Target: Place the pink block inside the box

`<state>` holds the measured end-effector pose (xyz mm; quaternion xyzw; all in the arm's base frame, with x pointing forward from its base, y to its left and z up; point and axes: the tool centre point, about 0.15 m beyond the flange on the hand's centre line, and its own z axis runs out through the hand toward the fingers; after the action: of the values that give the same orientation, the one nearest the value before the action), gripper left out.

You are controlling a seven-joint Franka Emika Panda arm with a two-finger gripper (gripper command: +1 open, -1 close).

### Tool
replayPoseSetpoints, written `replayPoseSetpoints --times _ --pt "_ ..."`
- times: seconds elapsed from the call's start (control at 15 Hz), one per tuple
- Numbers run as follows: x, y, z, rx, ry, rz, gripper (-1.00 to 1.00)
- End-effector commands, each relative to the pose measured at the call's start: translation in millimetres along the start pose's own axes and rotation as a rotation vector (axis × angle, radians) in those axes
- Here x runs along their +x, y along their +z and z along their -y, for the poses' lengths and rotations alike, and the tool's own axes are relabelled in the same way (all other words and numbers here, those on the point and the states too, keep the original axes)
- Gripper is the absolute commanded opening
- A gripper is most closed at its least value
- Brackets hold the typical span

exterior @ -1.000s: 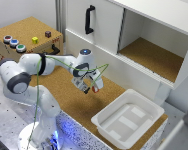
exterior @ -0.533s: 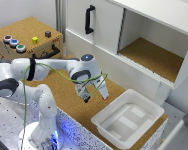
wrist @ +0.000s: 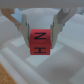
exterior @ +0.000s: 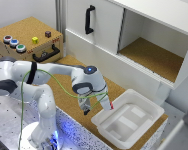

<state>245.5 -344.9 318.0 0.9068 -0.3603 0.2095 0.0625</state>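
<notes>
In the wrist view we see our gripper (wrist: 40,36) clamped on the pink block (wrist: 39,42), 1 finger (wrist: 22,28) pressed to each side of it, with dark letter marks on 2 of the block's faces. In the exterior view we have the gripper (exterior: 100,106) hanging over the cork table (exterior: 69,97) at the near rim of the box (exterior: 144,125), which sits at the table's corner on the exterior view's right. The pink block (exterior: 111,106) shows there as a small reddish speck just at that rim, held above the surface and not resting in the box. Ribbed white plastic fills the background under the block in the wrist view. At the table's far edge stands the white cabinet (exterior: 109,35), 1 compartment open, and toward the exterior view's left the cork-covered box (exterior: 26,42) carries coloured buttons, a yellow cube (exterior: 35,40) and a dark maroon cube (exterior: 48,34).
</notes>
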Motion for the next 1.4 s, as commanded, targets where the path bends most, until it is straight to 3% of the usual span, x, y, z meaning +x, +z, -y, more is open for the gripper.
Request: replayPoseSetpoints --times 0.0,0.2,0.27,0.8,1.13,1.33 --pt "25 49 -15 0.019 0.041 0.078 -1.0" --pt "24 48 -10 0.008 0.035 0.071 -1.0" --pt "22 49 -8 0.011 0.036 0.075 1.0" --pt "12 18 32 0.038 -0.02 0.028 1.0" --pt "9 -50 113 0.109 -0.19 -0.102 1.0" --pt "-1 -64 178 0.17 -0.375 -0.079 1.0"
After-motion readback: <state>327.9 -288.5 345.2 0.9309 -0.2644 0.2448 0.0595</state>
